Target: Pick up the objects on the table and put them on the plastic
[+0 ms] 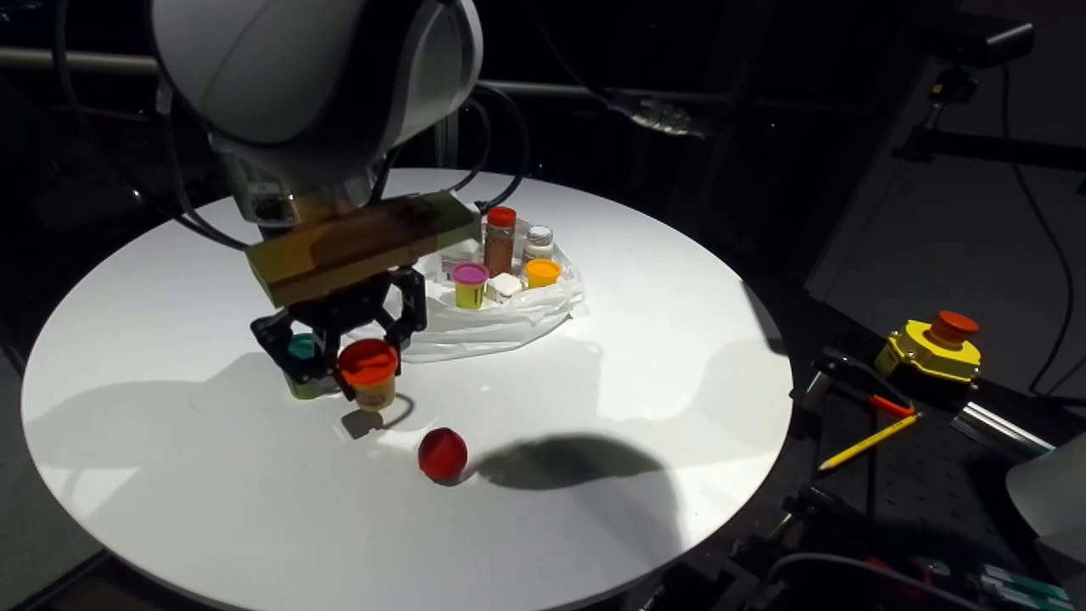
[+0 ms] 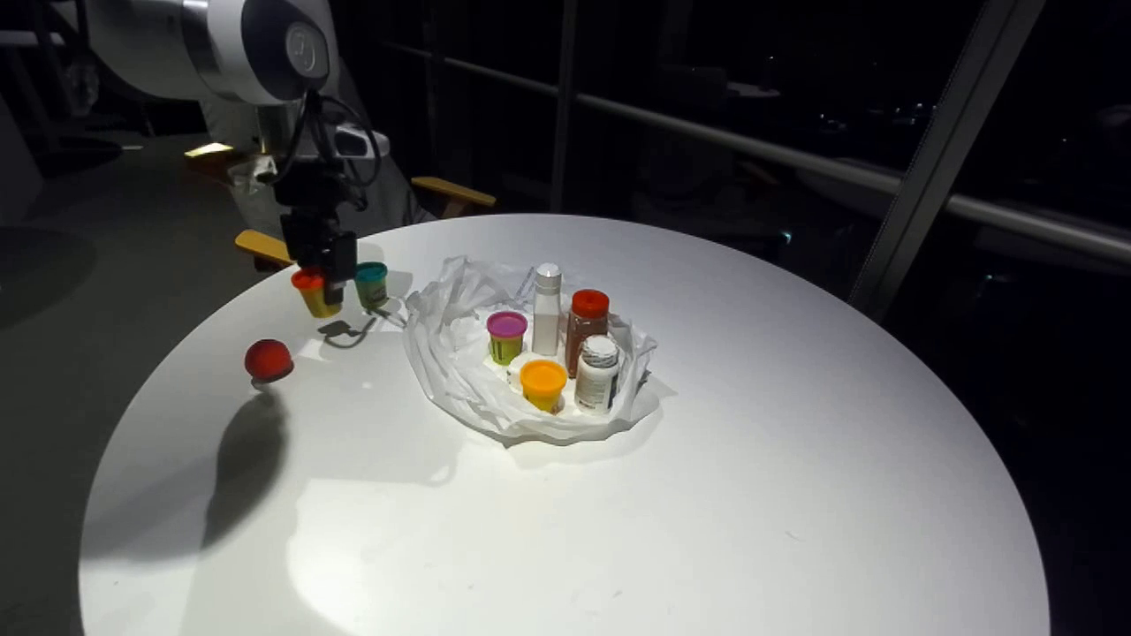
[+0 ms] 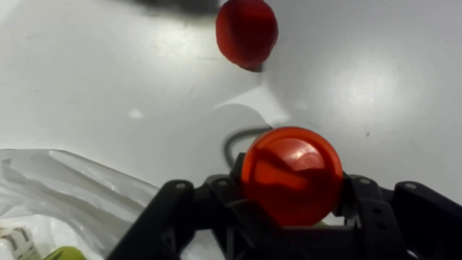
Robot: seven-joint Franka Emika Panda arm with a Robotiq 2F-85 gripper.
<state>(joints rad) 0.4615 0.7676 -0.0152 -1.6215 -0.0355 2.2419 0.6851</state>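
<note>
My gripper (image 1: 373, 378) is shut on a yellow cup with a red lid (image 3: 292, 177), a finger on either side. The cup tilts a little in an exterior view, its shadow apart from its base, so it seems just off the table. Close behind it stands a teal-lidded cup (image 2: 372, 285), which my gripper partly covers (image 1: 304, 389). A dark red ball (image 3: 247, 32) lies on the white table. The wrinkled plastic (image 2: 459, 411) bears a purple-lidded cup (image 2: 507, 340), an orange-lidded cup (image 2: 542, 385), a red-capped bottle (image 2: 587, 322) and a white bottle (image 2: 597, 380).
Also on the plastic are a tall white bottle (image 2: 546, 314) and a small white block (image 1: 504, 288). The round white tabletop (image 1: 254, 509) ends in a curved edge. Beyond it, a yellow box with a red button (image 1: 933, 348) sits on a dark side surface. Chair arms (image 2: 455, 190) show behind.
</note>
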